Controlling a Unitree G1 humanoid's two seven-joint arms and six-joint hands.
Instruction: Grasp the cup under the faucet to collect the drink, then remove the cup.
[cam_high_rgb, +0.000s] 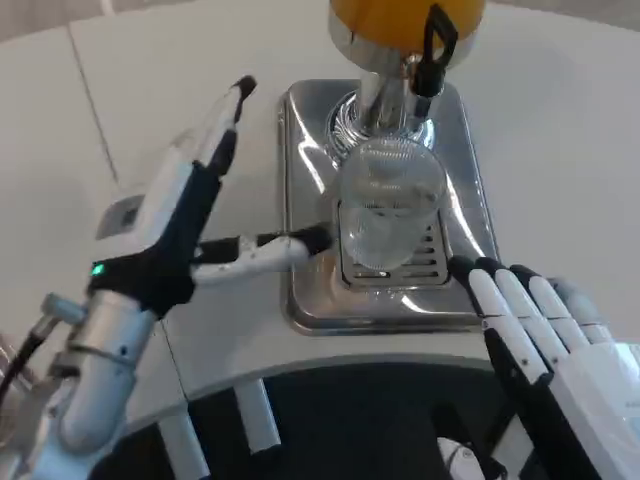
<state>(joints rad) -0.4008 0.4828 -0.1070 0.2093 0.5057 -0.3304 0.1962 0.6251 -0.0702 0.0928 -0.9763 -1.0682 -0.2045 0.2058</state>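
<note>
A clear plastic cup (388, 205) stands upright on the drip grille of the silver dispenser base (305, 190), below the black faucet (436, 52) of the orange drink tank (400, 20). My left hand (195, 210) is open to the left of the base, fingers stretched up and away, its thumb reaching right so the tip lies close beside the cup's lower left. My right hand (540, 335) is open at the lower right, fingers extended toward the base's front right corner, apart from the cup.
The white table (560, 150) spreads around the dispenser. Its front edge curves just below the base, with dark floor and white frame bars (255, 415) beneath.
</note>
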